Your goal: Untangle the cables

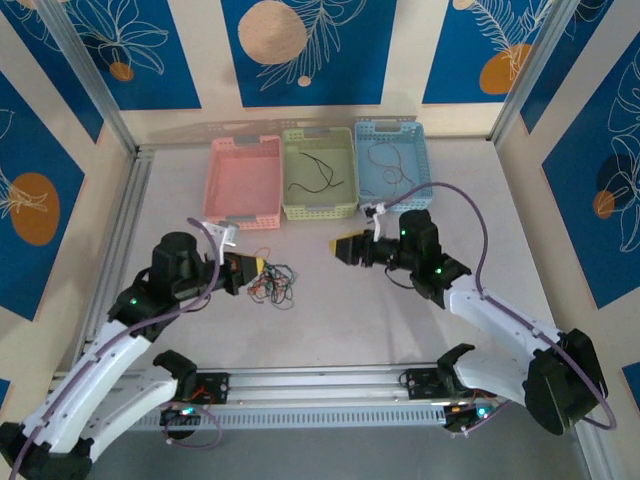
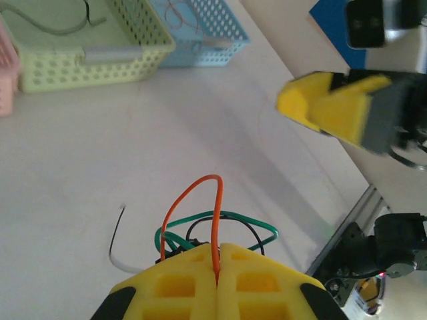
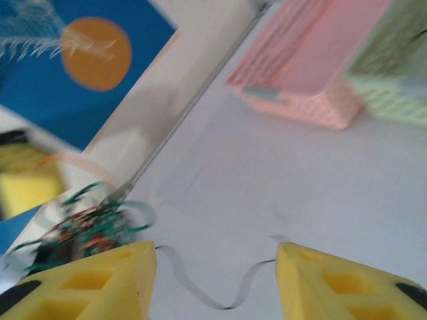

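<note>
Three baskets in a row at 12 o'clock on tabletop (image 1: 330, 310): pink basket (image 1: 243, 215), green basket (image 1: 320, 208), blue basket (image 1: 392, 127). One dark cable (image 1: 315, 178) in the green, one thin cable (image 1: 388, 165) in the blue.

Cable tangle (image 1: 272, 284) at approx 8 o'clock from tabletop ctr, orange, green and black strands mixed.

L end effector (image 1: 252, 266) at tangle's 10 o'clock edge. In L wrist view: pads together, clamped on orange cable (image 2: 215, 200), which arches up in a narrow loop above them. Green cable (image 2: 247, 228) looped just behind the orange. Black cable (image 2: 115, 233) trailing off toward 9 o'clock.

R end effector (image 1: 340, 247) near tangle, at its 2 o'clock, not touching it. In R wrist view: fingers partly open, holding nothing. Loose thin cable (image 3: 200, 293) snaking across tabletop betw. the fingers; contact w/ either finger: cannot tell.
</note>
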Robot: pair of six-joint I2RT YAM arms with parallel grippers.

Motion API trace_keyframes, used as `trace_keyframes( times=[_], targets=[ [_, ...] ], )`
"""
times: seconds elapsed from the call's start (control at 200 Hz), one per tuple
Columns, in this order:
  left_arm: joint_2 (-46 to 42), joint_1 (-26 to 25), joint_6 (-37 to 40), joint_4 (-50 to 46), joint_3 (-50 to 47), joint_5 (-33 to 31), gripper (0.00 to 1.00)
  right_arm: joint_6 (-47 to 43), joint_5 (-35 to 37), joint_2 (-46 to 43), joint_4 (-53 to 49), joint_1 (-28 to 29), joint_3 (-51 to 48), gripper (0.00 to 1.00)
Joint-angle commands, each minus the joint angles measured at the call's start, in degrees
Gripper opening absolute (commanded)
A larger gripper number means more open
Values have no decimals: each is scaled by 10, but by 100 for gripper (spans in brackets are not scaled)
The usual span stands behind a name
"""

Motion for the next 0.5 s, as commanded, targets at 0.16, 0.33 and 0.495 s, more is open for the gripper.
trace_keyframes(
  times=[0.16,0.33,0.495],
  targets=[
    [36,4,-53,110,-42,39,0,-11,24,-1,-55,101,24,56],
    [39,3,-49,108,-46,38,0,-48,119,53,-148,153,91,54],
    [42,3,-33,85,-38,28,0,-67,156,95,-188,185,140,52]
  ],
)
